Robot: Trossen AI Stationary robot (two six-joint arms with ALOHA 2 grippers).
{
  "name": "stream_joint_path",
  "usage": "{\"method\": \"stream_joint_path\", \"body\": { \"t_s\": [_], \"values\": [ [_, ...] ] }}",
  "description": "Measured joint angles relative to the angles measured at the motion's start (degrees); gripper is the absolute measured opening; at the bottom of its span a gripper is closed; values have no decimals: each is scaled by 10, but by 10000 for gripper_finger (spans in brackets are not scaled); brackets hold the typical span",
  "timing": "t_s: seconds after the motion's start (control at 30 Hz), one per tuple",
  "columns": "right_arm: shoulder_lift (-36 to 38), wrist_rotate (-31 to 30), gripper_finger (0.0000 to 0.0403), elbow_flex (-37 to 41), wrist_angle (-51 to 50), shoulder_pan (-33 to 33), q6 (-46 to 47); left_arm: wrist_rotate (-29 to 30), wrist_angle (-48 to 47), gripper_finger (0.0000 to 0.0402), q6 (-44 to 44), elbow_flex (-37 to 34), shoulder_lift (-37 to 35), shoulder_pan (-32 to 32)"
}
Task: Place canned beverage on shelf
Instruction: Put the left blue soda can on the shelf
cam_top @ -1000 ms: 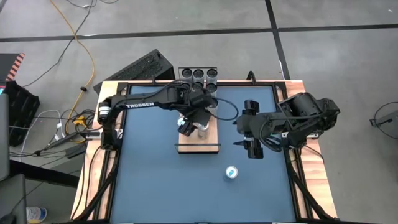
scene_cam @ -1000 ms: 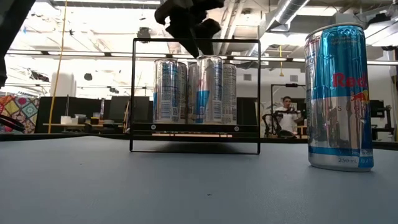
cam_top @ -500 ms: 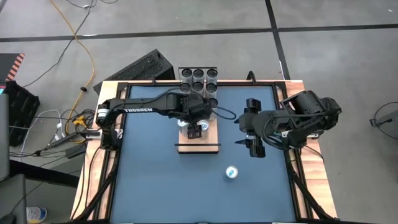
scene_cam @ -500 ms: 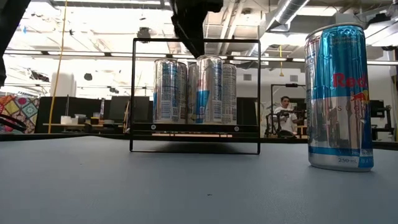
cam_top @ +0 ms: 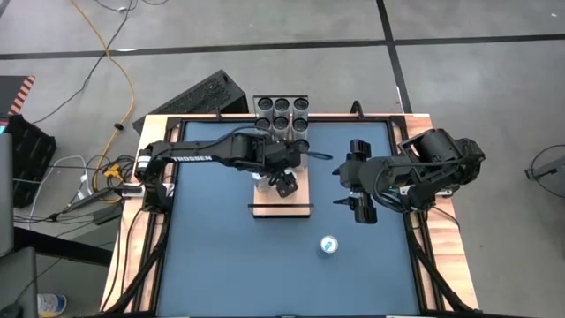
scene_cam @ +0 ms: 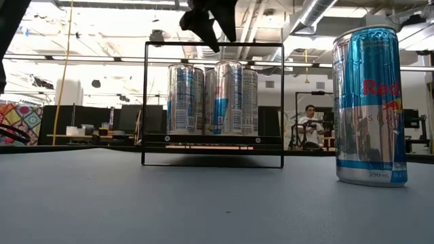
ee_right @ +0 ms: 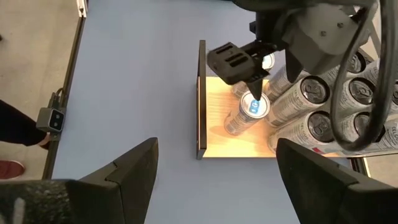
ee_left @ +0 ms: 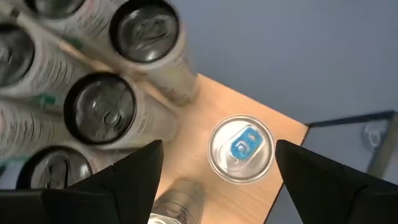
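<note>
Blue table with wood strips round the edge, sitting on a grey concrete floor; the low view looks into a big workshop with a person seated far behind. The shelf lies at mid-table, long axis running from the far edge toward the near one, black rail at its near end. Cans stand upright on its far part. The left gripper hangs just above them, fingers spread, holding nothing. One more can stands upright on bare table near the shelf's near end, lots of open blue around it. The right gripper waits beside the shelf, fingers spread too, empty.
</note>
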State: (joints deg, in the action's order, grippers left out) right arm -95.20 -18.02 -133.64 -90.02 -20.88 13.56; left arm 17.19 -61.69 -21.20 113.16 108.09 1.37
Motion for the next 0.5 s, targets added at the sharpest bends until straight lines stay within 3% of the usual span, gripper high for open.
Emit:
{"method": "stream_joint_path", "body": {
  "t_s": [0.27, 0.5],
  "values": [
    [0, 0, 311, 0, 0, 0, -1, 49, 8, 295, -77, 0, 8, -13],
    [0, 0, 311, 0, 0, 0, 0, 92, 15, 295, -86, -1, 9, -31]
  ]
}}
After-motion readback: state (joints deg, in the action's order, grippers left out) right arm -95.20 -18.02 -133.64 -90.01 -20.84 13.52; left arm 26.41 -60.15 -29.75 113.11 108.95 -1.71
